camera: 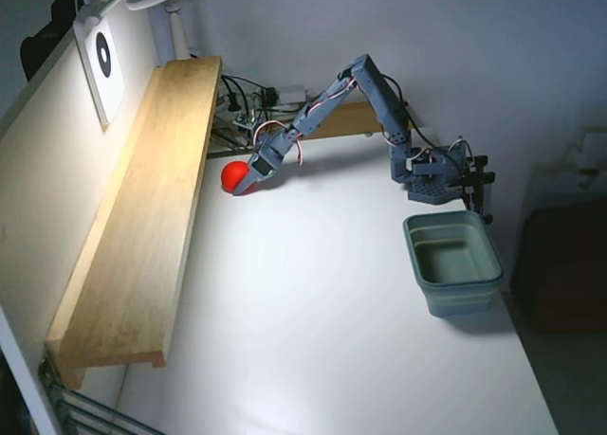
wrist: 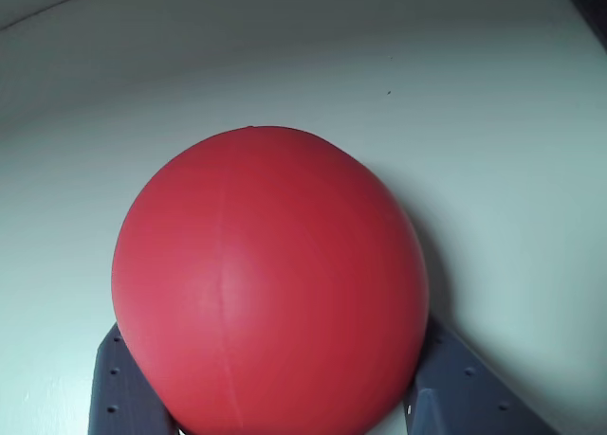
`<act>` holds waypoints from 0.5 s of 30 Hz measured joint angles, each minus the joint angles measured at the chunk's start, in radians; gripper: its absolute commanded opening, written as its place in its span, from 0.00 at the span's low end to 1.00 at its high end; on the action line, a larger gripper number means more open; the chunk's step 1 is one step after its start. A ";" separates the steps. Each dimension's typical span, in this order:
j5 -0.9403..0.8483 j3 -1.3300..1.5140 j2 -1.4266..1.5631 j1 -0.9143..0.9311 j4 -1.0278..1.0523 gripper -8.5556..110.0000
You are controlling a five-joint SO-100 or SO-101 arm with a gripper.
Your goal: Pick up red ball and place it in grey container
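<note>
Wooden shelf board [camera: 142,226] is seen nearest in the fixed view, laid along the left edge of the white tabletop [camera: 313,331], running from the near-left corner toward the far-left corner. Grey container [camera: 453,262] is set near the right edge of the tabletop, upright, nothing seen inside it, well apart from the ball. Arm base [camera: 438,177] is clamped at the right edge just behind the container. Arm [camera: 365,89] is stretched from there across the far part of the tabletop toward the left. End effector [camera: 248,177] is lowered at the red ball [camera: 233,175], which is found near the far-left corner, just beside the inner edge of the shelf board. Ball is seen touching the fingers; it still rests on the tabletop. Cables and electronics [camera: 254,108] are piled at the far edge behind the arm. White card with a black ring target [camera: 102,58] is fixed on the left wall.

Wrist view: red ball [wrist: 270,283] fills most of the picture, with the white tabletop [wrist: 493,151] behind it. Two grey-blue fingers [wrist: 123,388] are seen at the lower left and lower right, pressed against the ball's sides, so the end effector [wrist: 285,402] is closed around the ball at ball width.
</note>
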 measured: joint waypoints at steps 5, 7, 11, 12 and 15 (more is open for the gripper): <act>0.000 0.109 0.064 0.000 -0.040 0.27; 0.000 0.156 0.097 0.000 -0.052 0.27; 0.000 0.255 0.163 0.000 -0.080 0.27; 0.000 0.281 0.179 0.000 -0.084 0.27; 0.000 0.342 0.221 0.000 -0.103 0.27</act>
